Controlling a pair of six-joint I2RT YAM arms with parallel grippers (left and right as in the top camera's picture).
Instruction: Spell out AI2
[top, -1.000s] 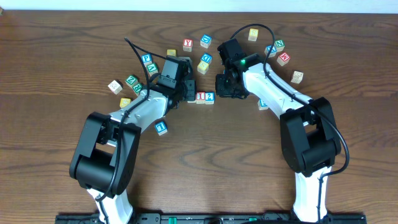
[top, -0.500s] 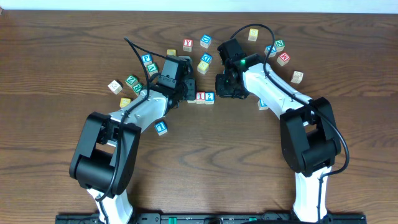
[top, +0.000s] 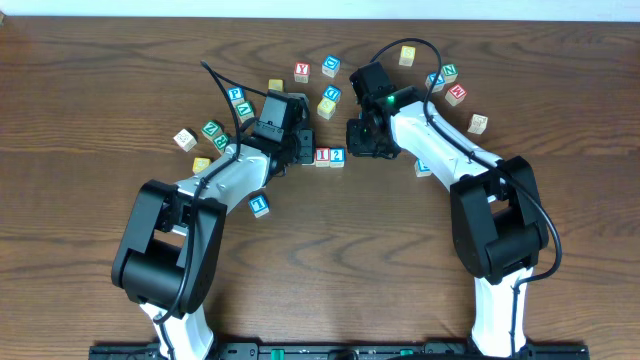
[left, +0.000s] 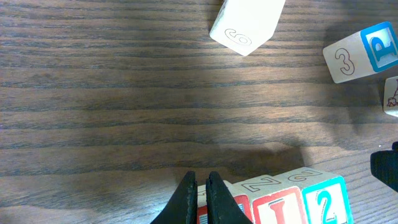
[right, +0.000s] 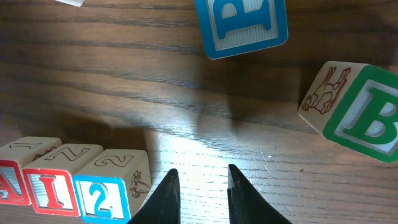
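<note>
From above, my left claw (top: 306, 152) sits over the left end of a short row on the desk (top: 100, 100), where the I cube (top: 323, 156) and the 2 cube (top: 337, 156) touch side by side. My right claw (top: 355, 140) is just beside the 2 cube, on its right. My left wrist view shows that claw's fingers pressed together on nothing, their tips against the A cube (left: 239, 208), with I and 2 next along. My right wrist view shows the fingers apart and empty, just right of the row reading A, I, 2; a blue B cube (right: 242, 25) and a green B cube (right: 357, 118) lie beyond.
</note>
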